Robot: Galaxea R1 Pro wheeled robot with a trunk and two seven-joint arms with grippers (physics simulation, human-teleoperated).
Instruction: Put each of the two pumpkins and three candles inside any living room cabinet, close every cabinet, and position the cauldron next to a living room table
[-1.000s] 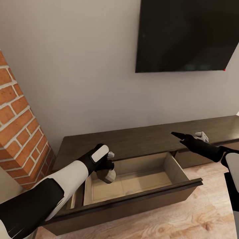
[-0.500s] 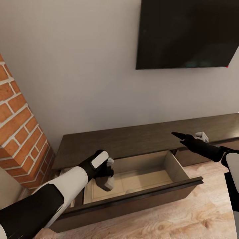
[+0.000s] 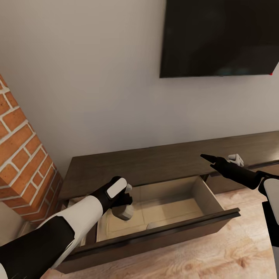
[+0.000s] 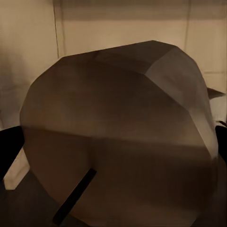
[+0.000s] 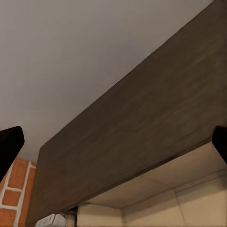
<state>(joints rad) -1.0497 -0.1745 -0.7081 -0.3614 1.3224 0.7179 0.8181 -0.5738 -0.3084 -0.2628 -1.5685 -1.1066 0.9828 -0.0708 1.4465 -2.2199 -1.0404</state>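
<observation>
A beige-tan candle hangs inside the left part of the cabinet's pulled-out drawer, just above its tan floor. My left gripper is shut on the candle, which looms large and close in the left wrist view. The cabinet is a long low dark-brown unit against the wall. A pale rounded shape lies on the drawer floor behind the front panel, mostly hidden. My right gripper hovers open over the cabinet top, right of the drawer; its fingertips stand wide apart.
A brick column rises close on the left of the cabinet. A black TV hangs on the wall above. The drawer front juts out over the wood floor. A shut drawer front lies to the right.
My left gripper has lowered the candle deeper into the open drawer. The camera has shifted slightly. The right arm has held still.
</observation>
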